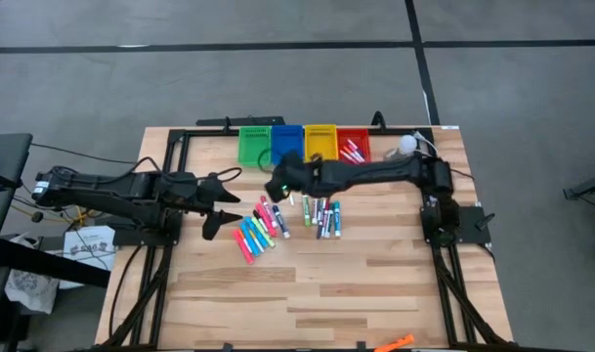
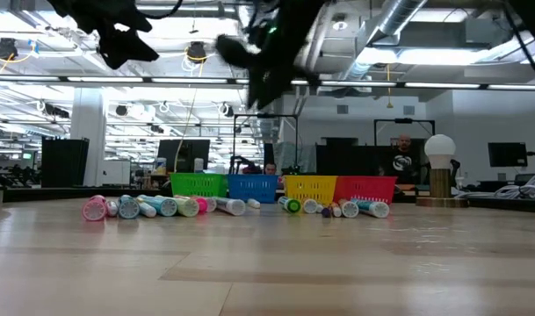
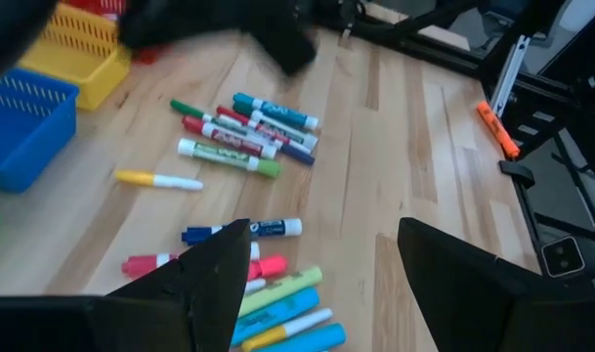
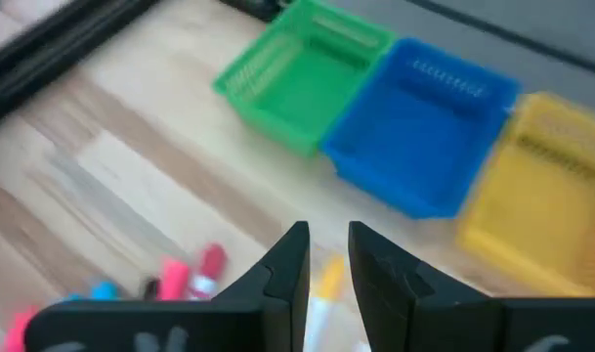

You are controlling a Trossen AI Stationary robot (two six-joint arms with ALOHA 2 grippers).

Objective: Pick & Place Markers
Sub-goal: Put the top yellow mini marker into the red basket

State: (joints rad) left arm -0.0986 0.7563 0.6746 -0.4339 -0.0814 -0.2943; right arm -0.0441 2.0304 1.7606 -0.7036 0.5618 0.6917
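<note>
Markers (image 1: 277,220) lie loose in 2 clusters mid-table (image 1: 375,284), short of 4 bins (image 1: 304,143); a few already sit in the red bin. Judged light, rigid, smooth and prone to roll: grip across mid-barrel. Left gripper (image 1: 217,203) open, raised beside the pink cluster. Right gripper (image 4: 326,256) narrowly parted, empty, near the bins.

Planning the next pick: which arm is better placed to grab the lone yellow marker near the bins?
Right, probably. The right hand hangs directly above the yellow marker, fingers narrowly parted. The left hand waits open beside the pink and cyan cluster, farther off.
</note>
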